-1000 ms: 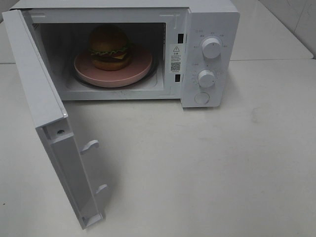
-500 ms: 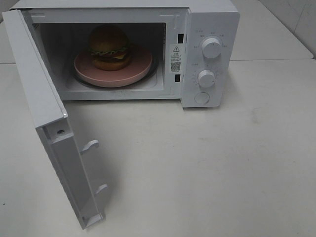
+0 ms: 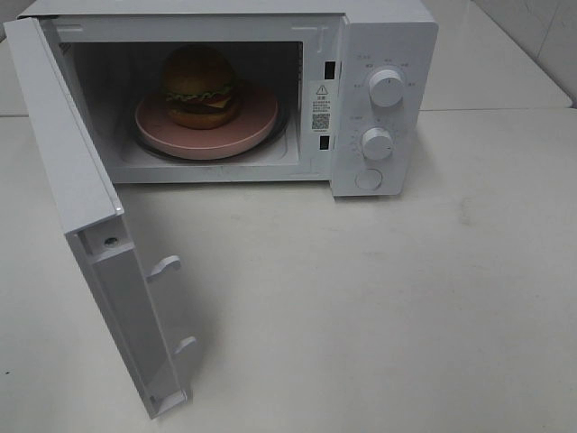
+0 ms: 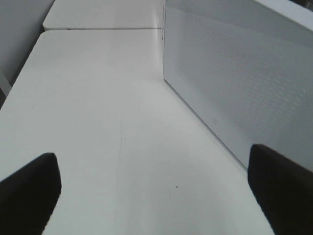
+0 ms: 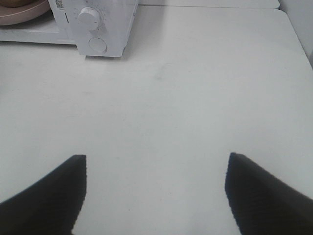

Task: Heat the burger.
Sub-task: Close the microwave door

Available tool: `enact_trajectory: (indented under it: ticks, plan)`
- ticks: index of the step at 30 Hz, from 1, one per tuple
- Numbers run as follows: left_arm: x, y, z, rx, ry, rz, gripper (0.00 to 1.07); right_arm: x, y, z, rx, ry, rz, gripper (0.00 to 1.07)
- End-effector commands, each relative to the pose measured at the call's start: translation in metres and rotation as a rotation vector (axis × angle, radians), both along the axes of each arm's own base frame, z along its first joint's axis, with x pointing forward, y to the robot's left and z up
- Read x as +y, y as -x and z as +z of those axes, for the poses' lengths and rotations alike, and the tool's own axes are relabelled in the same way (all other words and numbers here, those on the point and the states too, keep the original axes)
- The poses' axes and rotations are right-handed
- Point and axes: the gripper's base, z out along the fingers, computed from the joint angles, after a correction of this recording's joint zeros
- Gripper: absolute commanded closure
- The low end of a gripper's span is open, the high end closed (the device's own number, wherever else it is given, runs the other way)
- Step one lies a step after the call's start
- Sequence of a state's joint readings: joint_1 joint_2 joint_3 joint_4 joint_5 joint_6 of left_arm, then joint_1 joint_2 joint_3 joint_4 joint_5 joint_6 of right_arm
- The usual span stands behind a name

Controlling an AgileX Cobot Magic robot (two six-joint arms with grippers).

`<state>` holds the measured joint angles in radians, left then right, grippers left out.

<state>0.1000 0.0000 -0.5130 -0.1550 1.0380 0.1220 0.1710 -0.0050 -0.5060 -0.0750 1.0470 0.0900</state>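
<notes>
The burger [image 3: 200, 87], with a brown bun, green lettuce and a dark patty, sits on a pink plate [image 3: 257, 120] inside the white microwave [image 3: 383, 36]. The microwave's door [image 3: 86, 194] hangs wide open toward the front left. Neither arm shows in the exterior high view. In the left wrist view my left gripper [image 4: 154, 188] is open over bare table, with the door's outer face [image 4: 244, 83] beside it. In the right wrist view my right gripper [image 5: 155, 188] is open and empty above the table, well back from the microwave's control panel [image 5: 95, 29]; only the plate's edge [image 5: 24, 14] shows there.
Two white knobs [image 3: 387, 87] and a round button [image 3: 368, 179] sit on the microwave's right panel. The white table [image 3: 379, 307] stretches in front and to the right. A second table [image 4: 102, 14] adjoins at the back.
</notes>
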Motion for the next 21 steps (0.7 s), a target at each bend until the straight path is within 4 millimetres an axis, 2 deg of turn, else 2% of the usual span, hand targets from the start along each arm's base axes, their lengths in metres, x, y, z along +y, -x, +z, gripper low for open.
enact_trajectory:
  ticks: [1, 3, 4, 5, 6, 7, 8, 9, 10, 11, 12, 13, 14, 15, 16, 17, 18, 19, 21]
  plan:
    - [0.001, -0.006, 0.013, -0.046, 0.010, 0.006, 0.10, 0.000, 0.004, 0.001, -0.038, 0.001, -0.003, 0.32]
    - [0.001, -0.009, 0.013, -0.038, 0.012, 0.007, 0.11, 0.000, 0.004, 0.001, -0.038, 0.001, -0.003, 0.32]
    - [0.002, -0.015, 0.014, -0.017, 0.015, 0.009, 0.18, 0.000, 0.004, 0.001, -0.038, 0.001, -0.003, 0.32]
    - [0.002, -0.015, 0.014, -0.017, 0.015, 0.009, 0.18, 0.000, 0.004, 0.001, -0.038, 0.001, -0.003, 0.32]
    - [0.002, -0.020, 0.014, 0.001, 0.017, 0.010, 0.29, 0.000, 0.004, 0.001, -0.038, 0.001, -0.003, 0.32]
    - [0.003, -0.023, 0.015, 0.011, 0.019, 0.011, 0.35, 0.000, 0.004, 0.001, -0.038, 0.001, -0.003, 0.32]
    - [0.003, -0.023, 0.015, 0.011, 0.019, 0.011, 0.35, 0.000, 0.004, 0.001, -0.038, 0.001, -0.003, 0.32]
    - [0.003, -0.029, 0.016, 0.022, 0.020, 0.014, 0.51, 0.000, 0.004, 0.001, -0.038, 0.001, -0.003, 0.32]
    - [0.003, -0.029, 0.016, 0.022, 0.020, 0.014, 0.51, 0.000, 0.004, 0.001, -0.038, 0.001, -0.003, 0.32]
    - [0.004, -0.032, 0.016, 0.030, 0.022, 0.016, 0.57, 0.000, 0.004, 0.001, -0.038, 0.001, -0.003, 0.32]
    - [0.004, -0.038, 0.017, 0.038, 0.025, 0.018, 0.71, 0.000, 0.004, 0.001, -0.038, 0.001, -0.003, 0.32]
    - [0.004, -0.038, 0.017, 0.038, 0.025, 0.018, 0.71, 0.000, 0.004, 0.001, -0.038, 0.001, -0.003, 0.32]
    - [0.005, -0.042, 0.017, 0.039, 0.026, 0.021, 0.78, 0.000, 0.004, 0.001, -0.038, 0.001, -0.003, 0.32]
    - [0.006, -0.050, 0.019, 0.029, 0.027, 0.028, 0.91, 0.000, 0.004, 0.001, -0.038, 0.001, -0.003, 0.32]
    - [0.006, -0.050, 0.019, 0.029, 0.027, 0.028, 0.91, 0.000, 0.004, 0.001, -0.038, 0.001, -0.003, 0.32]
    - [0.008, -0.058, 0.019, 0.027, 0.027, 0.036, 1.02, 0.000, 0.004, 0.001, -0.038, 0.001, -0.003, 0.32]
    - [0.008, -0.058, 0.019, 0.027, 0.027, 0.036, 1.02, 0.000, 0.004, 0.001, -0.038, 0.001, -0.003, 0.32]
    - [0.009, -0.064, 0.018, 0.022, 0.026, 0.039, 1.07, 0.000, 0.004, 0.001, -0.038, 0.001, -0.003, 0.32]
    - [0.011, -0.078, 0.010, -0.003, 0.022, 0.054, 1.07, 0.000, 0.004, 0.001, -0.038, 0.001, -0.003, 0.32]
